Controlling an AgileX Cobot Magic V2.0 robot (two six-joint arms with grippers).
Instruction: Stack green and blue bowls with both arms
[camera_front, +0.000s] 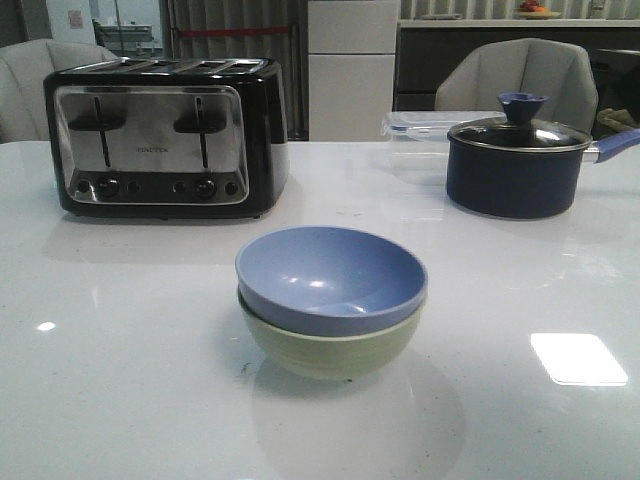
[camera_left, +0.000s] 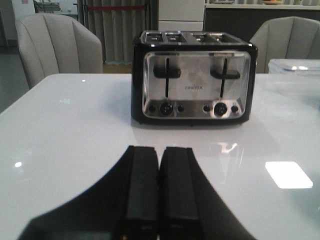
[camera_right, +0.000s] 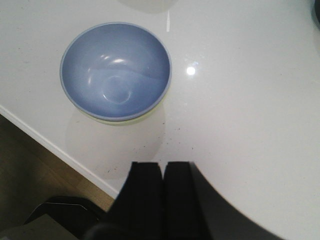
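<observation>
The periwinkle blue bowl (camera_front: 330, 277) sits nested inside the pale green bowl (camera_front: 330, 350) at the middle of the white table, near the front. In the right wrist view the blue bowl (camera_right: 116, 70) is seen from above, with a sliver of the green bowl (camera_right: 131, 119) showing under its rim. My right gripper (camera_right: 163, 165) is shut and empty, away from the bowls, above the table near its edge. My left gripper (camera_left: 160, 150) is shut and empty, low over the table and facing the toaster. Neither arm shows in the front view.
A black and chrome toaster (camera_front: 165, 135) stands at the back left. A dark navy lidded saucepan (camera_front: 520, 160) stands at the back right, with a clear plastic container (camera_front: 425, 135) beside it. The table edge (camera_right: 55, 147) and floor show in the right wrist view.
</observation>
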